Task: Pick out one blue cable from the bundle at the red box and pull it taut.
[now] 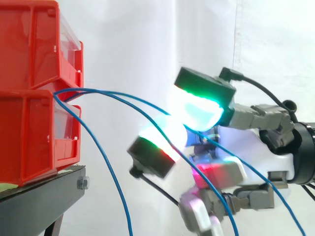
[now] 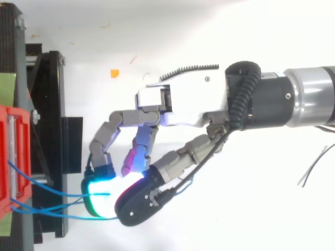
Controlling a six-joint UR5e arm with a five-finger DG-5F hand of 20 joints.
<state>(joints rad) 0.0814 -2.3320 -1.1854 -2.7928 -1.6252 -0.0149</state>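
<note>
Your hand near the red bins | fingers curled, two glowing fingertips pinched on one blue cable | cable arcs from the gap between the bins to the pads | other blue cables hang below
</note>
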